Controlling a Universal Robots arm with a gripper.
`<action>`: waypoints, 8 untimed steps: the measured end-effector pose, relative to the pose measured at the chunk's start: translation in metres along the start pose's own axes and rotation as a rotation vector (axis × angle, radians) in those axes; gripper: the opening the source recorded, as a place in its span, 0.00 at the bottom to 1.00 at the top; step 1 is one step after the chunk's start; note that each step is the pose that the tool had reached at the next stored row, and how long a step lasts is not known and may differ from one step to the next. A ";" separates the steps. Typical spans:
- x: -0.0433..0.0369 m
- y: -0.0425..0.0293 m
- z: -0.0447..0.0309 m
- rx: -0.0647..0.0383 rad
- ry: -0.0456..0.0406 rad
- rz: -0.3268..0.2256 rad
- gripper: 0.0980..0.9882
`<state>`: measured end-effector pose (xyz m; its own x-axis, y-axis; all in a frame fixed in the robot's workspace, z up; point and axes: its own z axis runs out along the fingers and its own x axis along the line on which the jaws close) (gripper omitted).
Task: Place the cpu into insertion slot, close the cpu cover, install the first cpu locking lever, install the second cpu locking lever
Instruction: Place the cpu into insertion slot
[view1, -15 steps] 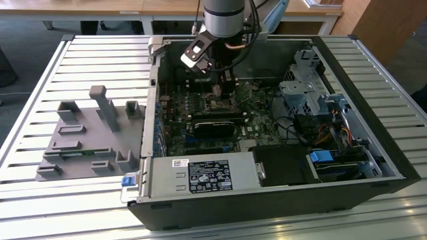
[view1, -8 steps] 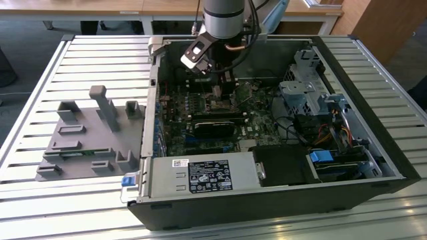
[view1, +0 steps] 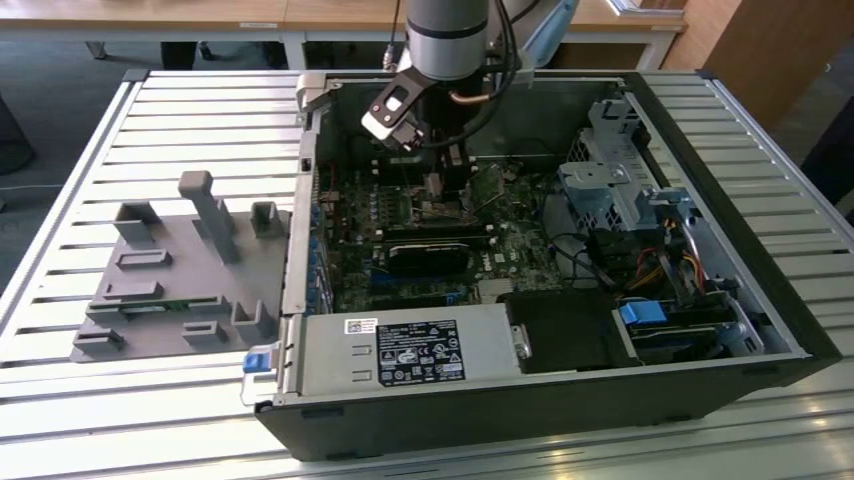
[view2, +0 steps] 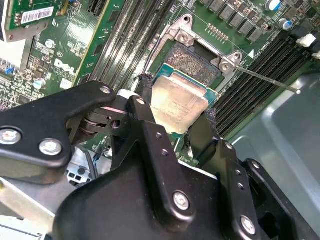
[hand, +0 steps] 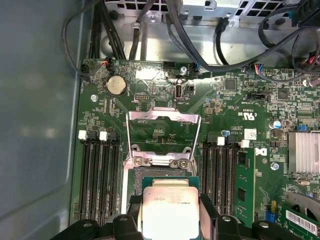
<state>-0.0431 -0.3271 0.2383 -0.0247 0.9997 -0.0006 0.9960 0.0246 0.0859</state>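
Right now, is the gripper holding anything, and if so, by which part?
Yes. The gripper is shut on the cpu, pinching it by two opposite side edges, with its pale metal face left uncovered.

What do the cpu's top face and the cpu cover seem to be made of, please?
The cpu looks topped with pale silvery metal, matte with a soft sheen. The cpu cover seems thin stamped metal, probably steel, shiny along its bent edges.

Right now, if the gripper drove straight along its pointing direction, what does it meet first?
Probably the insertion slot, through the cpu the gripper holds; its dark centre lies open just ahead. The cpu cover is open beyond it. Gap unclear.
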 end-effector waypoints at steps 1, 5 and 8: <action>0.0000 0.0000 0.0004 0.000 -0.0001 0.000 0.49; 0.0000 -0.0002 0.0020 0.000 -0.0008 0.000 0.49; 0.0001 -0.0003 0.0032 0.000 -0.0017 0.000 0.49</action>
<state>-0.0431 -0.3270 0.2351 -0.0246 0.9997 -0.0024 0.9960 0.0247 0.0859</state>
